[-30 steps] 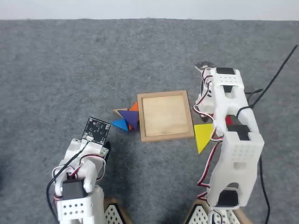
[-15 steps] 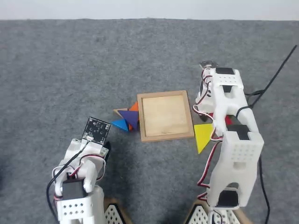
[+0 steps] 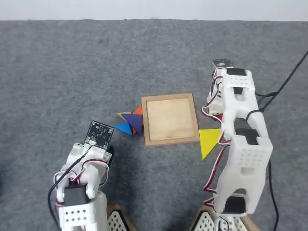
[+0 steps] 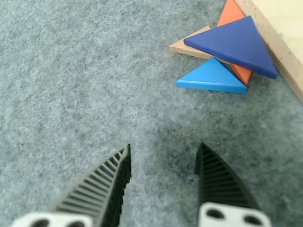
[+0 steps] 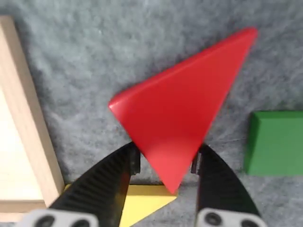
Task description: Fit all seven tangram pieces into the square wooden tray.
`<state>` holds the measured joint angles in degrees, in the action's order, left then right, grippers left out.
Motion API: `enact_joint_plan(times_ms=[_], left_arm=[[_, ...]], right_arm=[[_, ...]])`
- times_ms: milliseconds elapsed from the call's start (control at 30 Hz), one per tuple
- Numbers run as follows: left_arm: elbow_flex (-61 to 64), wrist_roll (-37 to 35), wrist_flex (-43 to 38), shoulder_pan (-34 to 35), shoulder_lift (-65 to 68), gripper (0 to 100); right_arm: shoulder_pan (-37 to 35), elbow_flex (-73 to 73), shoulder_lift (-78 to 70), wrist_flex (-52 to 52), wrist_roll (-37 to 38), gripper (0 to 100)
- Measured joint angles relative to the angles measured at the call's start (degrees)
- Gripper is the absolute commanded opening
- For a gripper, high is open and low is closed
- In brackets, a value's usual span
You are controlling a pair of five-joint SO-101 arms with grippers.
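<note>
The square wooden tray (image 3: 171, 140) lies mid-table with nothing in it. In the right wrist view my right gripper (image 5: 163, 158) is shut on a corner of the red triangle (image 5: 180, 109), just off the tray's edge (image 5: 23, 118). Below it lies the yellow triangle (image 5: 142, 201), and to its right a green piece (image 5: 274, 142). The yellow triangle (image 3: 209, 139) rests by the tray's right side. My left gripper (image 4: 163, 165) stands open over bare carpet, short of a pile: dark blue triangle (image 4: 234, 45), light blue triangle (image 4: 213, 78), orange piece (image 4: 232, 14), tan piece (image 4: 189, 46).
That pile (image 3: 131, 120) touches the tray's left side in the high view. Grey carpet covers the whole table, with open room on the far side and at the left. A black cable (image 3: 288, 77) runs off to the right behind the right arm.
The right arm's wrist has shifted rightward and away from the tray. The red piece that showed at the arm's right side has moved in under the arm. The left arm stayed put.
</note>
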<state>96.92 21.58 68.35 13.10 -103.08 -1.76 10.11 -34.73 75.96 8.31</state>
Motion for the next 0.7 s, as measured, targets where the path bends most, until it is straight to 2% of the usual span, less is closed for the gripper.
enact_joint_plan(times_ms=[100,300,433,600,700], left_arm=[[0.0,0.0,0.0,0.0,0.0,21],[0.0,0.0,0.0,0.0,0.0,21],[0.0,0.0,0.0,0.0,0.0,21],[0.0,0.0,0.0,0.0,0.0,21],[0.0,0.0,0.0,0.0,0.0,21]], right_arm=[[0.6,0.2,0.0,0.0,0.0,16.5],[0.8,0.0,3.4,0.0,-5.0,31.3],[-1.9,0.0,5.8,-1.6,-11.5,30.7],[-2.4,0.0,5.7,-7.9,-23.9,31.0],[-2.7,0.0,4.0,-10.3,-26.8,31.0]])
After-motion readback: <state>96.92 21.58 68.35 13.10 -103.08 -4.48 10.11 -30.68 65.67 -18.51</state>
